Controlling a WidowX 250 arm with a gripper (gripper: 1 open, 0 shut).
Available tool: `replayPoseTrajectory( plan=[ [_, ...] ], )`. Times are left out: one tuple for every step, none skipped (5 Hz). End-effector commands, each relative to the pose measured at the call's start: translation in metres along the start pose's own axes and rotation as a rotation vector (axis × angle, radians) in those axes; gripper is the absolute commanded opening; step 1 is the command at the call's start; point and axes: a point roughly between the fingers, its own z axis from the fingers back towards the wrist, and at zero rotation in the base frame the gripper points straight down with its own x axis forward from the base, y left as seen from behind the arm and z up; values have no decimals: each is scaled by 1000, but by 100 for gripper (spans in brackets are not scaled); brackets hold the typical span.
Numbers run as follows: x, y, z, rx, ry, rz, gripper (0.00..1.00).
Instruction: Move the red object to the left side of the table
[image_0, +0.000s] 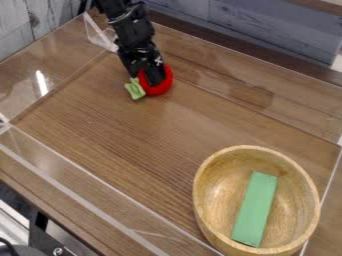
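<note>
wooden bowl (214, 190): near right corner, upright; green block (257, 208): lying flat inside bowl

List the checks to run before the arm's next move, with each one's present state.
1. Strawberry resting on the table: ok.
2. Gripper open: cannot tell, its fingers sit right over the strawberry.
3. Gripper clear of the strawberry: not ok, they overlap in this view.
4. Strawberry toward the table's left part: ok.
5. Bowl with the green block far from the arm: ok.
</note>
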Motion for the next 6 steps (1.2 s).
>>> replayPoseTrajectory(
  plan=[
    [5,-3,0,25,-13,-45,100],
    [3,-4,-4,24,-6,-57,100],
    [6,-8,-3,26,-2,-60,100],
    [9,-12,-3,27,3,-62,100],
    [3,-16,-5,27,9,-67,100],
    [-3,-19,-6,27,15,-70,0]
  ],
)
